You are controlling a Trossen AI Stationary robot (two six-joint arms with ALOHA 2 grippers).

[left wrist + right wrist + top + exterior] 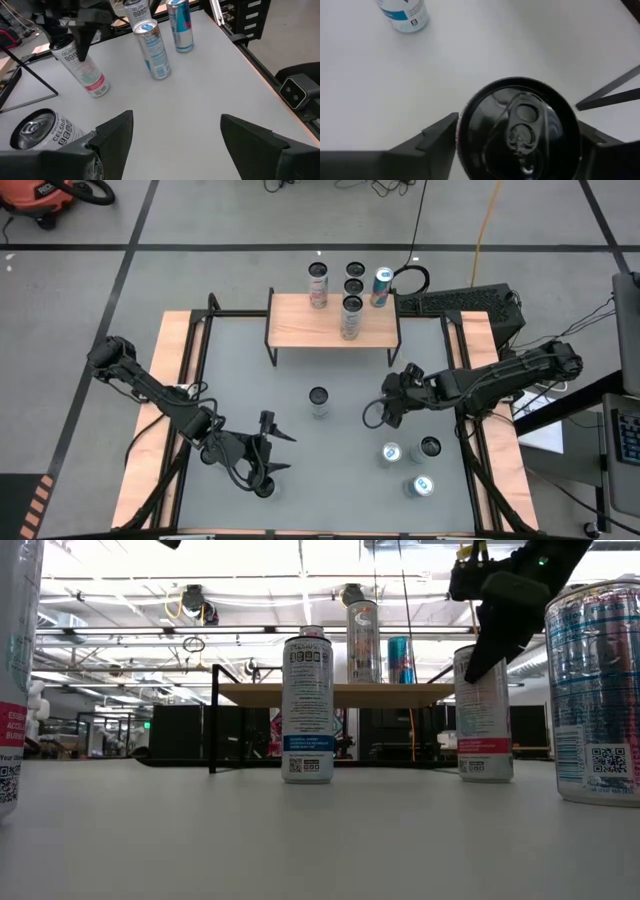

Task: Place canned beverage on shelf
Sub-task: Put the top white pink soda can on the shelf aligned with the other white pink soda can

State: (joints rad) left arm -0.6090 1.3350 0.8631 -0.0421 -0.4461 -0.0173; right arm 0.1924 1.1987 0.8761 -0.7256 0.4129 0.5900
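A slim can with a black top (520, 130) and a pink band (484, 715) stands upright on the grey table, right of the middle. My right gripper (383, 410) is shut on it near its top. The shelf (300, 323), a light wood plank on black legs, stands at the table's far edge with several cans on it. My left gripper (280, 448) hangs open over the near left of the table (175, 122), with nothing between its fingers. My right gripper pinches the black-topped can between its two fingers, just under the rim (464, 145), one finger on each side. The fingers (488, 645) come down at a slant from above. The can stands upright with its base on the table.
A white and blue can (319, 401) stands mid-table, close to my left gripper's finger (42, 132). Three more cans (410, 460) stand at the near right. Several cans (354, 280) stand on the shelf. A dark rack (470, 305) sits at the far right.
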